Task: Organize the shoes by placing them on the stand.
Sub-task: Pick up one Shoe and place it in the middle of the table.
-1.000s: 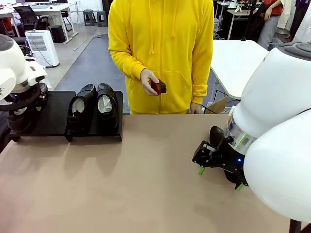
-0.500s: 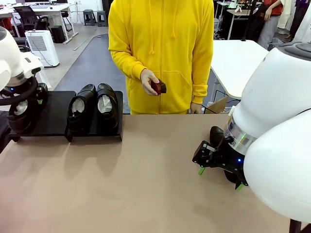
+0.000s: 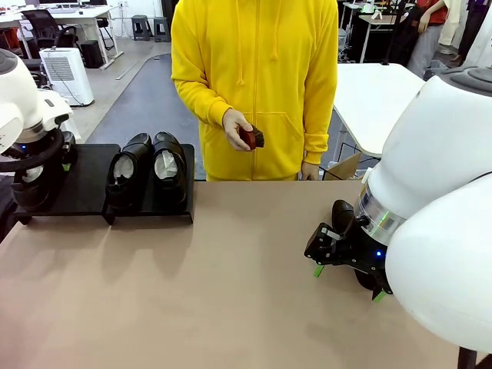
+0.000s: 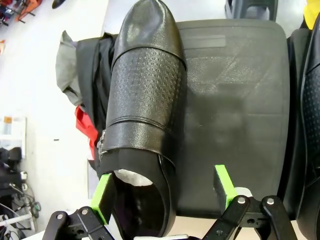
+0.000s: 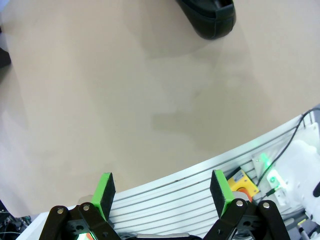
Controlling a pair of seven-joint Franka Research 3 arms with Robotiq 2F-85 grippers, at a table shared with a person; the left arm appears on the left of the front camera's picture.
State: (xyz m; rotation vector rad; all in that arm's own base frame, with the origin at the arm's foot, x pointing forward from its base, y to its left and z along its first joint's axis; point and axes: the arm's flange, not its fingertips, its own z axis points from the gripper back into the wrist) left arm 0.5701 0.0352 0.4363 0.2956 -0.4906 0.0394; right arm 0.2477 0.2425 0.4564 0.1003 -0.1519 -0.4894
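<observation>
Stand (image 3: pixel 88 178): sitting at the far left of the tabletop (image 3: pixel 231 300).
Pair of shoes (image 3: pixel 154 173): resting side by side on its right half.
Third shoe (image 4: pixel 142 100): lying at its left end.
Left gripper (image 4: pixel 164 189): hovering over that shoe's heel, fingers spread wide, gripping nothing.
Fourth shoe (image 5: pixel 210 17): lying on the tabletop (off the stand), near the right gripper (image 5: pixel 162 192), which is likewise gaping and empty.

White glossy arm shells (image 3: pixel 438 146), black left tool (image 4: pixel 165 189) & right tool (image 5: pixel 162 192) w/ green pads (image 5: pixel 105 190); person's yellow hoodie (image 3: pixel 254 69) w/ drawstrings.
</observation>
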